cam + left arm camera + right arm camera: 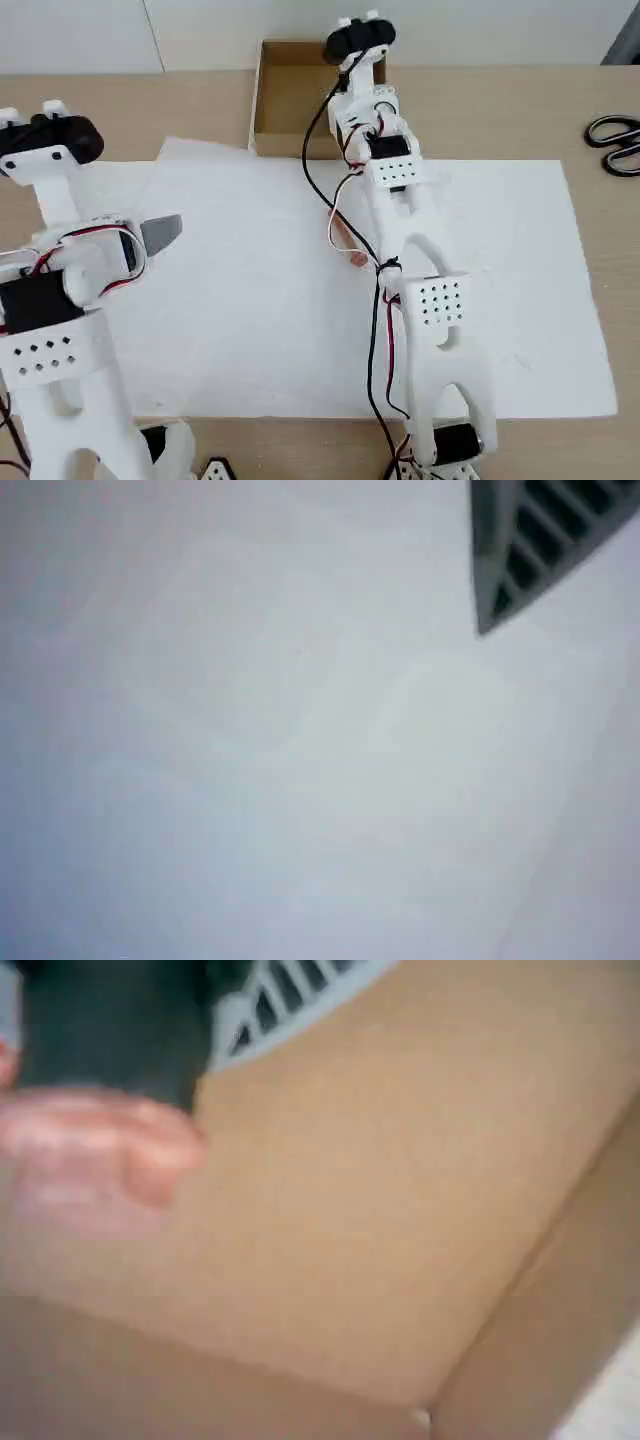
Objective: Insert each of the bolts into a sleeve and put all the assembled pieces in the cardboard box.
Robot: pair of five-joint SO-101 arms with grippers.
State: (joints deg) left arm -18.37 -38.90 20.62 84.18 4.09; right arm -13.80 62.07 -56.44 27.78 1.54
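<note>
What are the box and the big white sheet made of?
The box looks like cardboard: it is brown and matte, with thin, straight walls. The sheet looks like paper, or maybe thin foam: it is white, matte and lies flat on the table.

Pink piece (pixel 90 1155) over open cardboard box (pixel 288 100)

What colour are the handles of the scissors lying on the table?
Black. The scissors show best in the high view.
</note>
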